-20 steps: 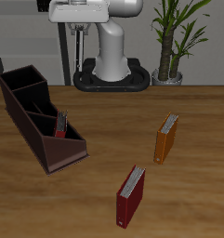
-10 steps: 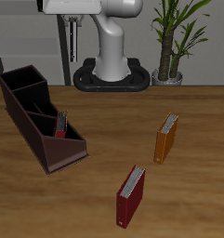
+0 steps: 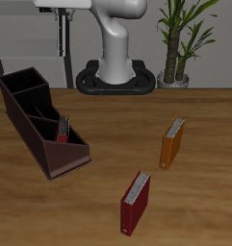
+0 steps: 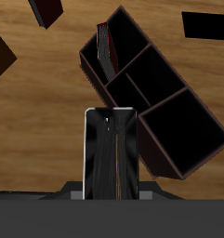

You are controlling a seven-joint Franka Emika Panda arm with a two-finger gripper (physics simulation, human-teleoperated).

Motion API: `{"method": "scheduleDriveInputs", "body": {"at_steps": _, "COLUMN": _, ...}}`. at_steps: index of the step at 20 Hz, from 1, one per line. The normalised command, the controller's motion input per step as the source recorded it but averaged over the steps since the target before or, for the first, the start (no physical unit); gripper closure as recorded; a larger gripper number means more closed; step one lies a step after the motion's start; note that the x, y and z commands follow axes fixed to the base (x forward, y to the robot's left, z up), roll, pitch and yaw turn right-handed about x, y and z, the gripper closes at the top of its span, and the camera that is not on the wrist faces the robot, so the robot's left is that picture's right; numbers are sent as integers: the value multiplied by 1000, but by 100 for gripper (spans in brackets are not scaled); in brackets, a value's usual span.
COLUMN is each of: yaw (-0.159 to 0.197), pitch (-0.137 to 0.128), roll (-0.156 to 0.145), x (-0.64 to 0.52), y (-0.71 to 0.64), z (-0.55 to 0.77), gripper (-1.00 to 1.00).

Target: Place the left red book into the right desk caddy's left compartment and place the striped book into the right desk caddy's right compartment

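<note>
Right desk caddy [image 3: 42, 125]: long axis diagonal on worktop [image 3: 204, 192]; red book [image 3: 63, 128] upright in near end section. Far end section [image 4: 183, 135] lies below and to one side of striped book [image 4: 112, 153], clamped upright in pincer [image 4: 112, 191].

No text, label, brand, number or sign can be read in either view. The covers of the orange book [image 3: 171, 142] and the maroon-red book [image 3: 135, 203] are plain, and the walls of the right desk caddy [image 3: 31, 132] carry no markings. The striped book [image 4: 112, 154] shows only fine lines, no lettering.
</note>
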Motion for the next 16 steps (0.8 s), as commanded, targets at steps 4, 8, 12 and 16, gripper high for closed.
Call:
{"method": "scheduleDriveInputs", "body": {"at_steps": 4, "yaw": -103, "pitch": 37, "roll": 1, "x": -57, "y": -741, "z": 325, "gripper": 100}}
{"method": "scheduleDriveInputs", "body": {"at_steps": 8, "yaw": -89, "pitch": 18, "roll": -66, "x": 75, "y": -836, "z": 329, "gripper": 100}}
{"method": "scheduleDriveInputs", "body": {"at_steps": 12, "yaw": -92, "pitch": 65, "roll": -11, "x": 179, "y": -791, "z": 274, "gripper": 100}}
{"method": "scheduleDriveInputs", "body": {"at_steps": 16, "yaw": -97, "pitch": 43, "roll": -29, "x": 111, "y": -565, "z": 214, "gripper": 100}}
